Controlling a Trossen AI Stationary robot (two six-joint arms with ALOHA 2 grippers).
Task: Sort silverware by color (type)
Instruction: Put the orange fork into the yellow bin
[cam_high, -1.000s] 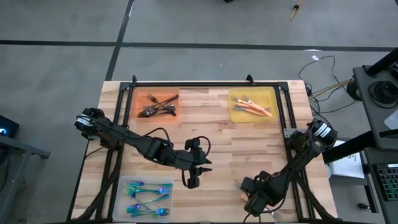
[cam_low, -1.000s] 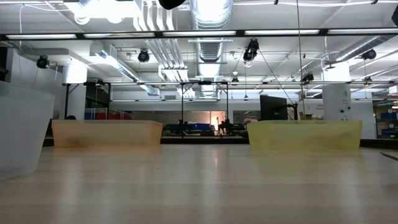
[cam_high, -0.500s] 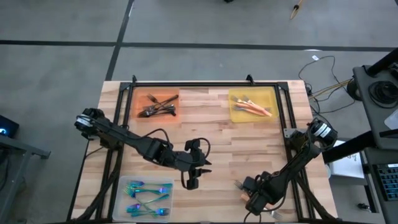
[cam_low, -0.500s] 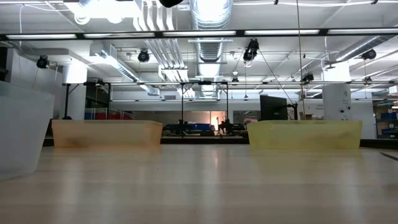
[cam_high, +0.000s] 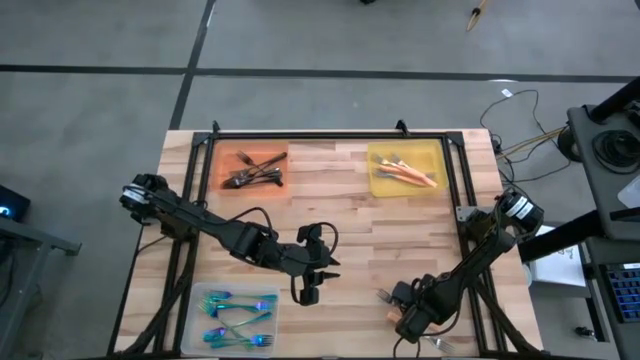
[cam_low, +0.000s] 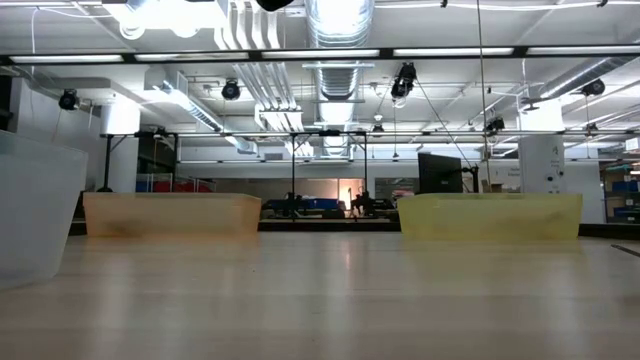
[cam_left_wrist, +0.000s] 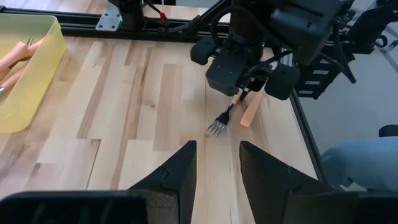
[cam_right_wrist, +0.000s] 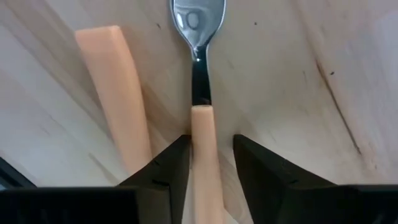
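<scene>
Down at the near right part of the bench (cam_high: 350, 200), well away from the yellow tray (cam_high: 405, 170), the right gripper (cam_high: 408, 318) sits low over two orange-handled pieces. Its wrist view shows a fork (cam_right_wrist: 199, 62) with its orange handle lying between the two fingers (cam_right_wrist: 161, 174), which stand slightly apart on either side of the handle; whether they press it I cannot tell. A second orange handle (cam_right_wrist: 115, 93) lies just beside the fork. From the left wrist view, the fork (cam_left_wrist: 219, 123) with its tines pointing away from the right gripper lies on the bench under that gripper, next to an orange handle.

The left gripper (cam_high: 309, 290) hovers near the bench's middle, between the clear tray (cam_high: 196, 322) and the right gripper, its fingers parted and holding nothing.

Teal pieces (cam_high: 238, 318) lie in the clear tray, dark grey pieces (cam_high: 255, 172) in the orange tray (cam_high: 225, 160), and orange-handled pieces (cam_high: 405, 172) in the yellow tray.
</scene>
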